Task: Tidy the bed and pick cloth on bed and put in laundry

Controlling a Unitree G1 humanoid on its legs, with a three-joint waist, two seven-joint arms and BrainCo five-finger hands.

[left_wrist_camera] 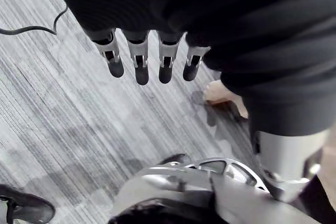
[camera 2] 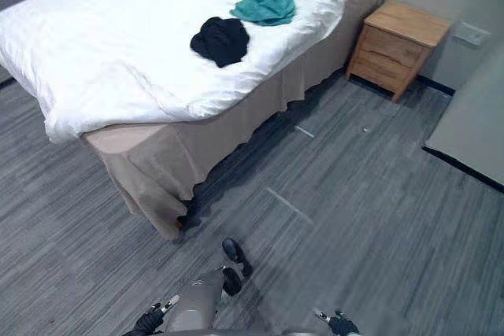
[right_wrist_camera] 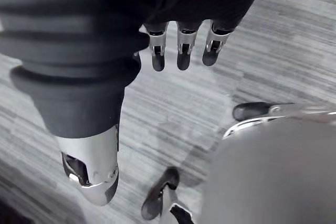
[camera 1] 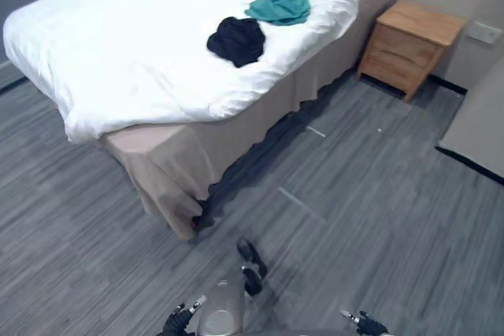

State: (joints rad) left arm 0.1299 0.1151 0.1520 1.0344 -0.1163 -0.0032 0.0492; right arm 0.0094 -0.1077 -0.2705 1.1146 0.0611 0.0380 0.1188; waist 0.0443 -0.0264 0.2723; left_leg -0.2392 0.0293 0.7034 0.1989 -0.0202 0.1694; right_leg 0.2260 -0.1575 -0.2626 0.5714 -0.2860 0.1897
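Observation:
A bed with a white duvet stands ahead and to the left. On the duvet lie a crumpled black cloth and, just beyond it, a teal cloth. My left hand hangs low at the bottom of the eye views, far from the bed; its fingers are straight and hold nothing. My right hand also hangs low at the bottom right, with fingers relaxed over bare floor, empty.
A beige bed skirt hangs to the grey wood-grain floor. A wooden nightstand stands by the bed's head at the wall. A pale mat or panel lies at the right edge.

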